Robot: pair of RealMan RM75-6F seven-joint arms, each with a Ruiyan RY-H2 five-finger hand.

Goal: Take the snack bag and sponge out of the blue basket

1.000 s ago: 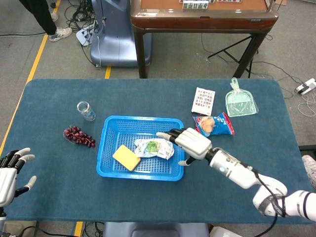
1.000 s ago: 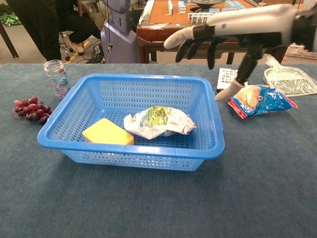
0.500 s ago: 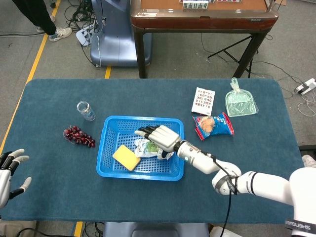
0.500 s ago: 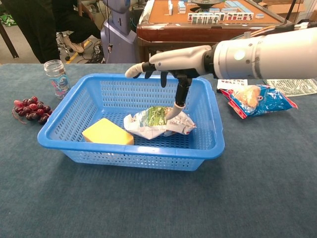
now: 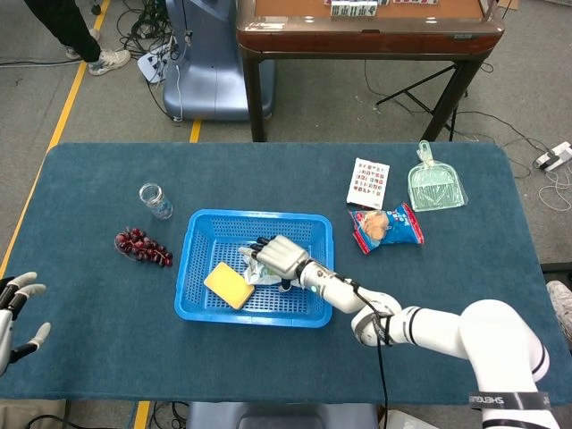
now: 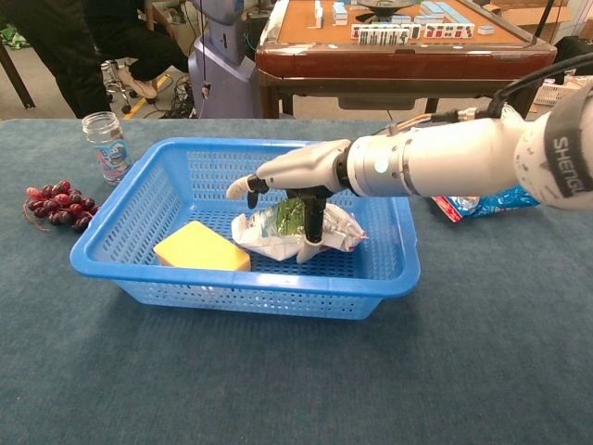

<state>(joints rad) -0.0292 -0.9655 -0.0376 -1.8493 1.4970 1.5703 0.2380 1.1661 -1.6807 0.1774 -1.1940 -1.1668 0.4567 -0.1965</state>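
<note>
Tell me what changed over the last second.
The right hand moved left from the blue basket rim and lowered over the snack bag, thumb touching it; no grip yet. Bag, sponge and basket stayed put; the left hand remains idle.

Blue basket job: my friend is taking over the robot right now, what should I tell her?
Right hand: over the snack bag in the basket, fingers apart, thumb down against the bag, no grip yet.
Left hand: open, idle at the table's left edge.
Sponge: lying in the basket beside the bag, untouched.
Done: nothing is out yet.
Left: grip the bag, lift it out onto the table, then do the same with the sponge.
</note>
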